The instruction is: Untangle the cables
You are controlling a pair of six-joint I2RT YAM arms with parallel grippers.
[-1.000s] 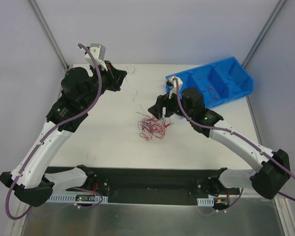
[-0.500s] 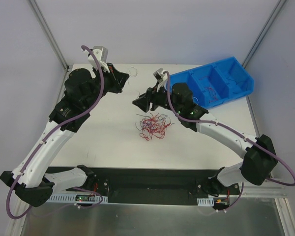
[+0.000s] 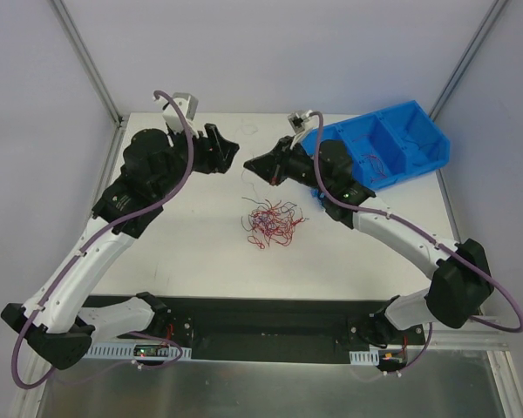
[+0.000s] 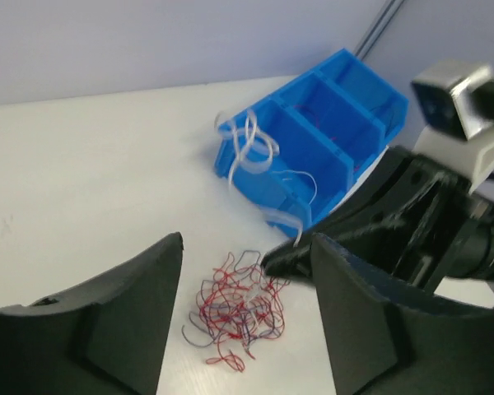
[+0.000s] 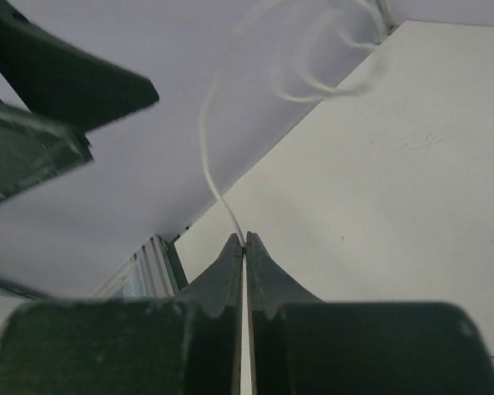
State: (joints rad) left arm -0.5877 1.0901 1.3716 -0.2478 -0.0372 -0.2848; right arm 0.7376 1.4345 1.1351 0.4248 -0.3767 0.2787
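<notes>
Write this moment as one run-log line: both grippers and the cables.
left gripper: open, empty | right gripper: shut on white cable | red cable tangle: lying on table

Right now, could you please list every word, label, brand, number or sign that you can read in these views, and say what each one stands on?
No text can be read in any view.
The blue bin, the table and the cables show no lettering.
The small boards at the arm bases are too small to read.
</notes>
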